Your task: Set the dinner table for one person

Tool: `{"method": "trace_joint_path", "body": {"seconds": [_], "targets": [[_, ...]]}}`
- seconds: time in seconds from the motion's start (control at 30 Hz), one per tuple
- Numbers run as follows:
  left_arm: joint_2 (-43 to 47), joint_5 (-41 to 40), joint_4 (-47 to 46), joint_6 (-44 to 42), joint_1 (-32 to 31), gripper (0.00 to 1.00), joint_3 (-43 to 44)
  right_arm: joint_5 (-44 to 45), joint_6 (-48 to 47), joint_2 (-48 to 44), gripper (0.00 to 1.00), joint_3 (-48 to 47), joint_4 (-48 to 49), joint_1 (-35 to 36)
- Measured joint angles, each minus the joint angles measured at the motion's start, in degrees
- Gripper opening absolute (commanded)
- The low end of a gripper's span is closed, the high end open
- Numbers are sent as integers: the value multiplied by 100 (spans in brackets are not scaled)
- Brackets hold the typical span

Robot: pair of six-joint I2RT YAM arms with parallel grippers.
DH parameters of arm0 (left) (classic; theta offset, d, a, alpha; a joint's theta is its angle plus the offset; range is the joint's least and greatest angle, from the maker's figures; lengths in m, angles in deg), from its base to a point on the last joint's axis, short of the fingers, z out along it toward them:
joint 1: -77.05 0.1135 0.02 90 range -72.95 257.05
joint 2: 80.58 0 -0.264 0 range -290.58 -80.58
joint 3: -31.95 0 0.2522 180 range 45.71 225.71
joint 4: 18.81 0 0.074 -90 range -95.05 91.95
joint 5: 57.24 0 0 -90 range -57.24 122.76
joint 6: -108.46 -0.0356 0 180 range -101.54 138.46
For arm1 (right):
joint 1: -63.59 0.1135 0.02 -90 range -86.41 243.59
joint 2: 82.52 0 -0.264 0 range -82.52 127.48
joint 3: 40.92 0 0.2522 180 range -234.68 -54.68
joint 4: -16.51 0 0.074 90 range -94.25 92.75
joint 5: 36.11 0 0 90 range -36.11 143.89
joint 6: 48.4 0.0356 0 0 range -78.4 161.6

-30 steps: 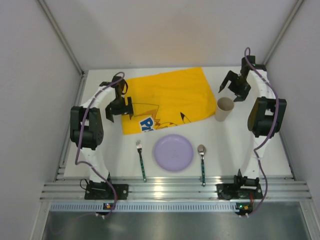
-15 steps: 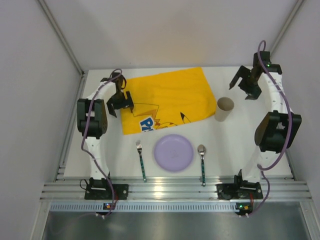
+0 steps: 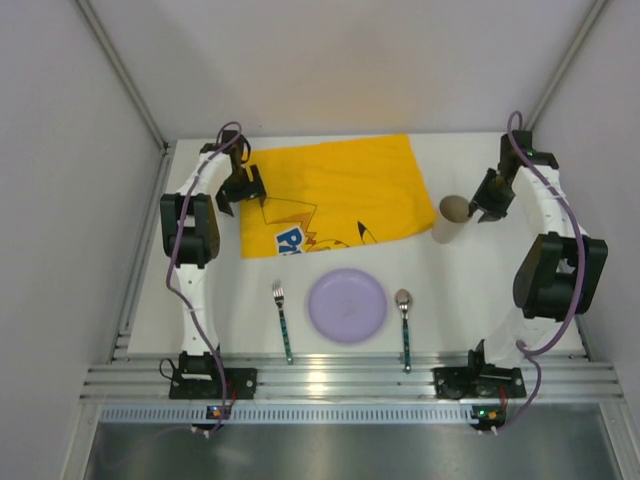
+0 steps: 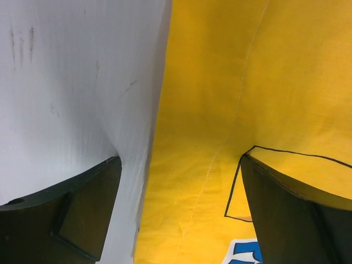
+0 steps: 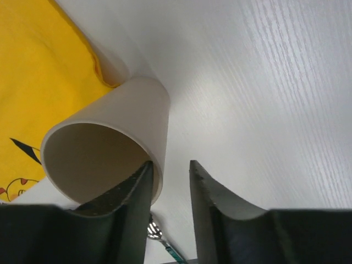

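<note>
- Since 1 second ago, the right gripper (image 3: 490,196) has swung back from the far right corner and reached the beige cylindrical paper cup (image 3: 450,222). Its jaws have drawn in from wide to a narrow gap.
- The left gripper (image 3: 244,187) has moved farther along the left edge of the yellow rectangular cloth placemat with a cartoon print (image 3: 340,190). The placemat's near left corner has shifted slightly.
- The right jaws straddle the cup's rim, 1 finger inside the mouth and 1 outside. A sliver of white shows between the wall and the outer finger, so we judge the cup not yet pinched.
- The left jaws stand wide apart with nothing in them, 1 finger over bare tabletop and 1 over the cloth. We read this as lining up on the cloth's edge.
- The round lilac plastic plate (image 3: 346,305) sits near the arms. The metal fork with a green handle (image 3: 283,322) lies to its left and the matching spoon (image 3: 404,322) to its right, as 1 place setting.
- The placemat lies skewed beyond the plate, which is probably why the left arm attends to it.
- The large flat matte white rectangular dinner table (image 3: 460,290) lies directly beneath both pairs of jaws. We cannot tell whether any fingertip touches it.
</note>
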Motion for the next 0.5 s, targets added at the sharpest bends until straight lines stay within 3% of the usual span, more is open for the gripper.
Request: {"method": "trace_joint_path", "body": {"seconds": [0.1,0.23,0.37,0.5], "targets": [[0,-11,-2,-15,15,95,0,2,9,-55,24,188,76,2],[4,-13,-28,-50,28,95,-17,2,-20,-55,0,337,195,28],[118,2,-136,-57,35,95,-199,114,-44,63,0,125,116,85],[428,79,-262,-39,28,95,-699,210,-57,638,0,-1220,-125,155]]}}
